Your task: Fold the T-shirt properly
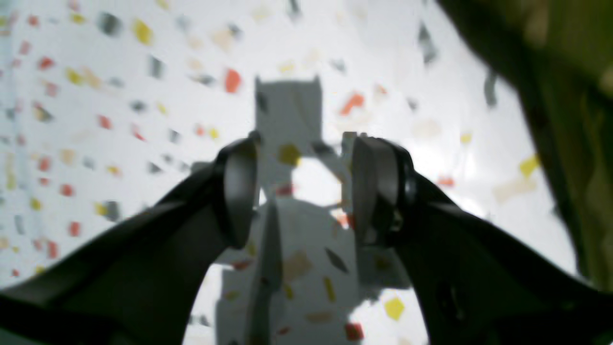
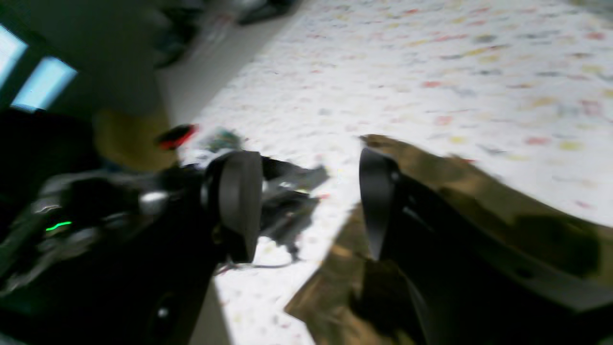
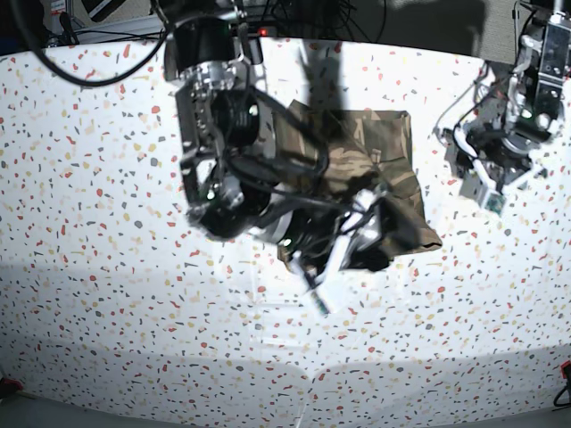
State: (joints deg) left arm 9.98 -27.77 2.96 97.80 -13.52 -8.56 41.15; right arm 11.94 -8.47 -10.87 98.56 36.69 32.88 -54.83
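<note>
Base view: T-shirt (image 3: 375, 169) camouflage shows no readable print.

Right arm's gripper (image 3: 343, 234) hangs blurred over the folded camouflage T-shirt (image 3: 375, 165) mid-table; left gripper (image 3: 488, 198) sits well apart, far right, above the speckled table (image 3: 107, 294).

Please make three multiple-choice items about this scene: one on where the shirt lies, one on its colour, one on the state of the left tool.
1. Where is the shirt?
A. on the speckled table
B. on the floor
C. hanging from a hook

2. What colour is the shirt?
A. plain white
B. brown-olive camouflage
C. bright red

3. The left tool is:
A. shut on the shirt
B. open, holding nothing
C. out of view

Answers:
1 A, base view shows it on the tabletop.
2 B, camouflage pattern is visible.
3 B, left wrist view shows table between its fingers.
</note>
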